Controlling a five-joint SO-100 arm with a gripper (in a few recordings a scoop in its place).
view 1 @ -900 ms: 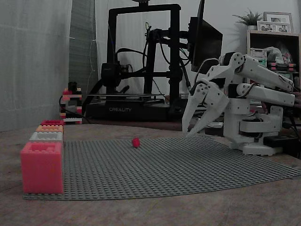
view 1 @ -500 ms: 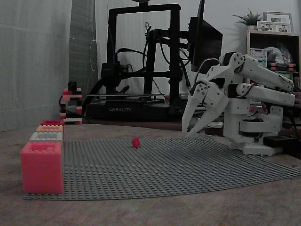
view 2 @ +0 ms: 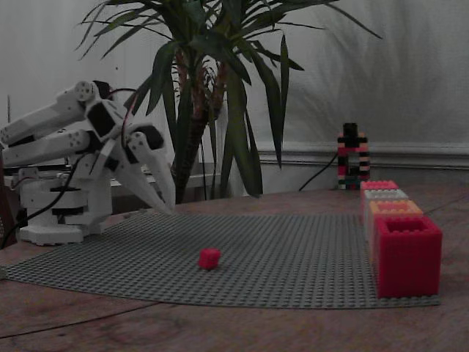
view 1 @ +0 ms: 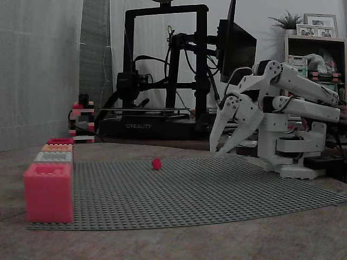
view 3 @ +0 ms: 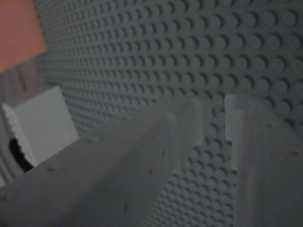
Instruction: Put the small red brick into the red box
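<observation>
Small red brick lies well apart from claw

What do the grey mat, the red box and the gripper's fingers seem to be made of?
Grey mat: looks like rigid moulded plastic, matte, covered in even rows of studs.
Red box: plastic toy bricks by the look, studs along its rim.
Fingers of the gripper: probably white hard plastic, matte; ridged edges hint at printing.

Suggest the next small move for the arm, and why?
Probably reach out across the baseplate toward the brick. The gripper hangs near the arm's base with nothing between its fingers, which are shut, well short of the brick, which lies loose on the plate. The red box comes later.
</observation>
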